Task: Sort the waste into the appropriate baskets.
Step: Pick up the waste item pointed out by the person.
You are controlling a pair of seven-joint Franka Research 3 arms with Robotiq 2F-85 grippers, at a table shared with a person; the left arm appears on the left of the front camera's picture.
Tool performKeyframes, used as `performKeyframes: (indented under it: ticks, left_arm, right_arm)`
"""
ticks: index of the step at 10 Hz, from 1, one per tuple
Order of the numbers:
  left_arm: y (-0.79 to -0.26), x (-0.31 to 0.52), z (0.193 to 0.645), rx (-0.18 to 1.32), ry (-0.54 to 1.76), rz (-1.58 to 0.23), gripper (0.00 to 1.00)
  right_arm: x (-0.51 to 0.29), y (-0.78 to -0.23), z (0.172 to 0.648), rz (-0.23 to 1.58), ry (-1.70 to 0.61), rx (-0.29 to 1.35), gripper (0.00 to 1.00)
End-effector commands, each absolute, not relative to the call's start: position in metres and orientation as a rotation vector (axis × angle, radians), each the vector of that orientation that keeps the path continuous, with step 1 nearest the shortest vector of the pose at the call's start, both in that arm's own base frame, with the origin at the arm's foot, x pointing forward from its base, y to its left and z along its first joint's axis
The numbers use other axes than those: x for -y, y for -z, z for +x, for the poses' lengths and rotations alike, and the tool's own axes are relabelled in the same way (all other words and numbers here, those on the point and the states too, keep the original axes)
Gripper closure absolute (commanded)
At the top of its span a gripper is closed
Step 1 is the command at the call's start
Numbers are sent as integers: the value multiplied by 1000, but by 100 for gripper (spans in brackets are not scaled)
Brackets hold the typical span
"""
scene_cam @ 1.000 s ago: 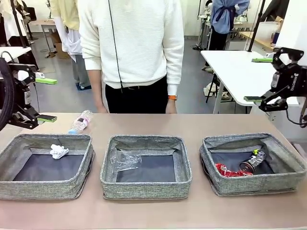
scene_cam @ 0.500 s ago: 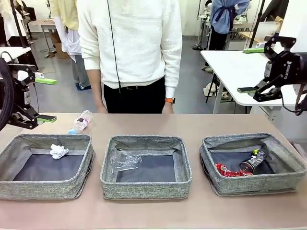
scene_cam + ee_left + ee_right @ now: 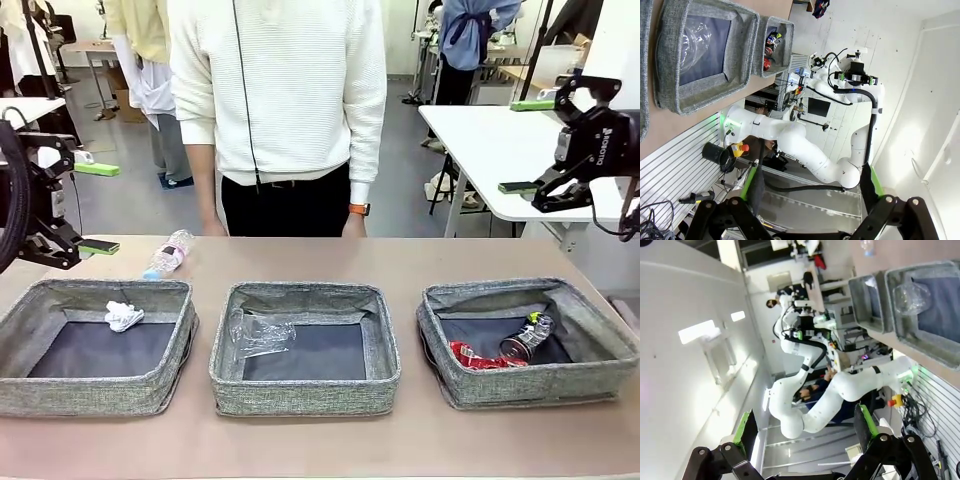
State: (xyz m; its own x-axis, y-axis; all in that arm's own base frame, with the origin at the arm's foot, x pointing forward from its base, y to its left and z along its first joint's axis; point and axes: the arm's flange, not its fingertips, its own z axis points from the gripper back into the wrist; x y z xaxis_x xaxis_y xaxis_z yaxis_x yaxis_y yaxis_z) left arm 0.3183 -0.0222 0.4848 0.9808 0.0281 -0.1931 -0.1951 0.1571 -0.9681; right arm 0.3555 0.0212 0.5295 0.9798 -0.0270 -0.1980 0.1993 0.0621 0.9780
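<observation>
Left basket (image 3: 30,310): white tissue wad (image 3: 123,316).
Middle basket (image 3: 300,395): crumpled clear bottle (image 3: 258,333).
Right basket (image 3: 590,310): red can (image 3: 478,356), dark can (image 3: 526,337).
Bench (image 3: 400,255), far left: clear bottle (image 3: 168,254).
Left gripper (image 3: 98,208): wide, empty.
Right gripper (image 3: 527,146): wide, empty.

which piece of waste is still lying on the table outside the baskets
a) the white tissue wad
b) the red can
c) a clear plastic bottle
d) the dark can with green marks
c: a clear plastic bottle lies on the bare table behind the left basket, while the tissue wad sits in that basket and both the red can and the dark can lie in the right basket.
</observation>
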Motion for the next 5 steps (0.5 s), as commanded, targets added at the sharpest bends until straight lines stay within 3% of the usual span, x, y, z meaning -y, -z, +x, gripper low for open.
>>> performKeyframes:
  ticks: [1, 5]
  left_arm:
    - [-490, 25, 318, -147, -174, -1423, 0]
    - [-490, 25, 318, -147, -174, -1423, 0]
  right_arm:
    - [-23, -533, 356, 1519, 194, -145, 0]
    - [-23, -533, 356, 1519, 194, -145, 0]
